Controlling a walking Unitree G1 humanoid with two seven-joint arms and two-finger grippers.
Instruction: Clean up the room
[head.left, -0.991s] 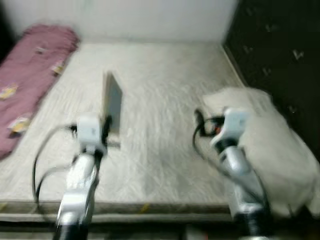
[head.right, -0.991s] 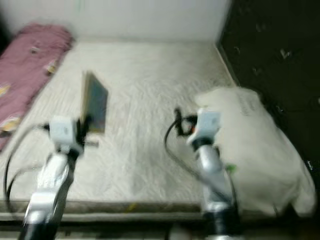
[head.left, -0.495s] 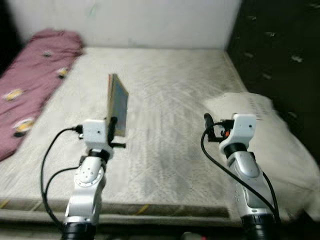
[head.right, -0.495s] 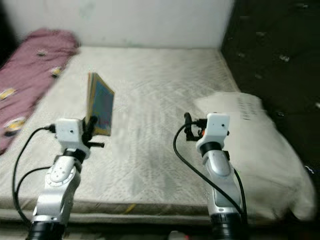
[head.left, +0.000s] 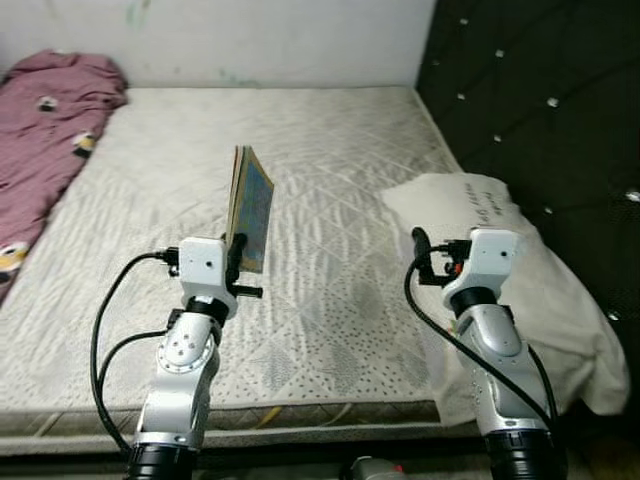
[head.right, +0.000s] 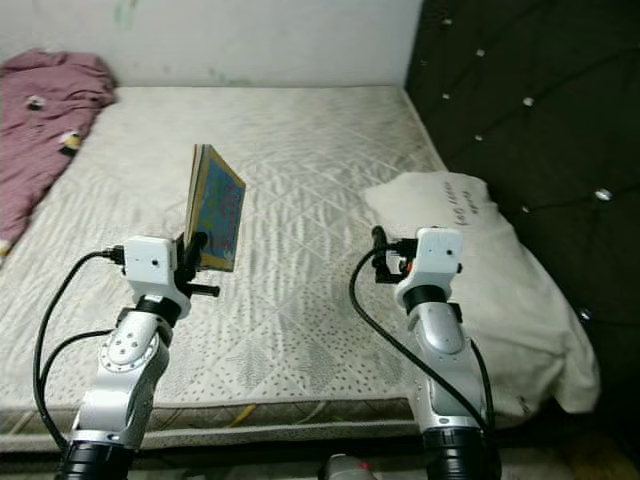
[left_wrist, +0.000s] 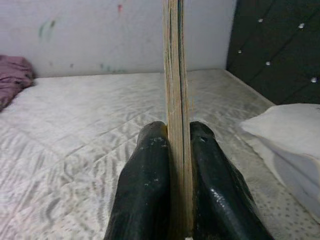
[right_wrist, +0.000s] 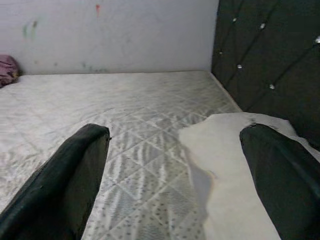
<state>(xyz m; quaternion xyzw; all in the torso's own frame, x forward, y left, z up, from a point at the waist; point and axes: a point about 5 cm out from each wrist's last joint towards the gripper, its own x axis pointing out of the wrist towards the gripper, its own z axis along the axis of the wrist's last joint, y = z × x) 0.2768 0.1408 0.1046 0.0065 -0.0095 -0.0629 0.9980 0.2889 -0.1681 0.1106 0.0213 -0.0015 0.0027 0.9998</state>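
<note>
My left gripper (head.left: 237, 262) is shut on a thin book (head.left: 250, 208) with a colourful blue cover, held upright on edge above the bare mattress (head.left: 320, 180). In the left wrist view the book (left_wrist: 174, 75) stands edge-on, pinched between both black fingers (left_wrist: 145, 195). My right gripper (head.left: 419, 255) is open and holds nothing; it hovers beside a white pillow (head.left: 500, 250) lying at the mattress's right side. The right wrist view has the open fingers (right_wrist: 75, 175) wide apart, with the pillow (right_wrist: 235, 160) between and beyond them.
A maroon blanket (head.left: 45, 120) lies bunched along the far left of the mattress. A black tufted headboard (head.left: 540, 100) rises on the right. A white wall (head.left: 250, 40) closes the far side. The mattress's front edge (head.left: 300, 415) runs just before me.
The camera has swung to the right and the picture has sharpened. The book stays clamped in my left gripper. The right gripper stays open.
</note>
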